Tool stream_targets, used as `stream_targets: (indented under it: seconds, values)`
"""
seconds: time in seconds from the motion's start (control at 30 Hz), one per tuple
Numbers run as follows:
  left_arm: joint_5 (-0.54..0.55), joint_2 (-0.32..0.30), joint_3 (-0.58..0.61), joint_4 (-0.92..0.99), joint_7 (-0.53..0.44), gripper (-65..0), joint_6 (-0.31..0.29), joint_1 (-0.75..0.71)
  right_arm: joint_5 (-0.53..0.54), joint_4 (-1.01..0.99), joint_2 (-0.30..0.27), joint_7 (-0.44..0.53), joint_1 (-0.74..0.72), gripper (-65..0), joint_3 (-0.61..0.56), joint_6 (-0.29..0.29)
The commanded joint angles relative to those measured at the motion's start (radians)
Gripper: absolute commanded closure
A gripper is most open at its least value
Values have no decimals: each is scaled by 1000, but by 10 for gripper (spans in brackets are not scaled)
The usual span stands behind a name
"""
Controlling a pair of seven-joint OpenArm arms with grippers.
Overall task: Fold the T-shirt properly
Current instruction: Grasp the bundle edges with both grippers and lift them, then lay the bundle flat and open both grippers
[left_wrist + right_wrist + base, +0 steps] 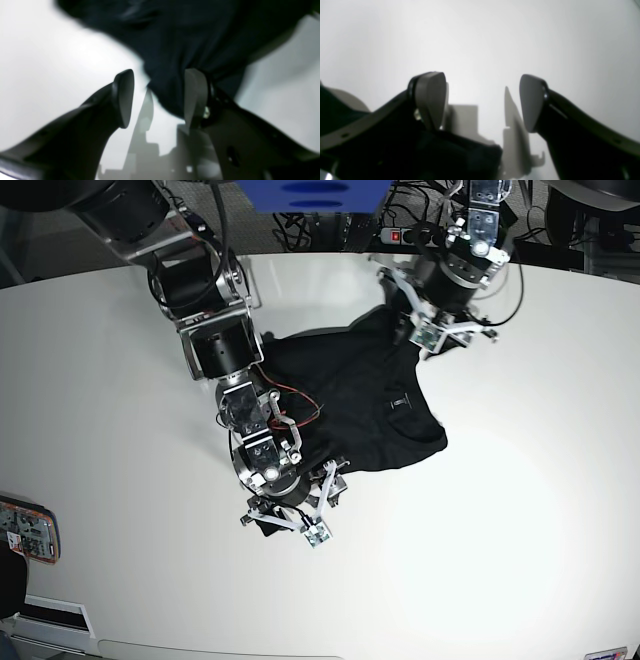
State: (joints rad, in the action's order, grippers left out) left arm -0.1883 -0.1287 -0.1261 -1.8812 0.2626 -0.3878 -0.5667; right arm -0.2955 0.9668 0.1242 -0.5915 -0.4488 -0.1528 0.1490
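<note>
White table under everything. Left wrist: my left claw hangs half open, the black T-shirt bunched just past one pad, nothing pinched. Right wrist: my right claw spread over bare tabletop, cloth low beside one finger. Base: shirt crumpled mid-table between both arms; I judge I'm between grasps, next needing a hem or sleeve edge to spread it

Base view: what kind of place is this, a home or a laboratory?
Probably a robotics lab or office: a large white table, a power strip with tangled cables behind it, and two robot arms working on a black T-shirt.
</note>
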Motion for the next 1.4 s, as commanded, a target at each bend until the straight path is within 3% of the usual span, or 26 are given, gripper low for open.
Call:
stream_targets:
  seconds: [0.0,0.2,0.37,0.57,0.67,0.83,1.13,1.37]
  values:
    - [6,-16,-10,-8,-21,-300,5,7,-3,45,-7,41,-31,-439,2,-6]
    - [10,-65,-20,68,-24,-300,5,32,-3,103,-42,43,40,-439,0,-6]
    - [8,-67,-45,128,-24,-300,5,98,-3,114,-74,43,94,-439,-1,-4]
    - [-1,-68,-106,130,-19,-300,2,173,-3,169,-77,61,163,-439,0,-1]
    - [-1,-95,-108,134,-19,-300,2,201,-3,197,-77,64,232,-439,0,39]
    - [-1,-101,-111,276,-19,-300,2,304,-3,300,-79,64,325,-439,2,50]
    - [-3,-99,-106,464,-18,-300,3,480,-3,505,-179,63,456,-439,2,50]
    - [-149,-96,-60,598,-19,-300,3,609,-3,640,-185,63,563,-439,-3,50]
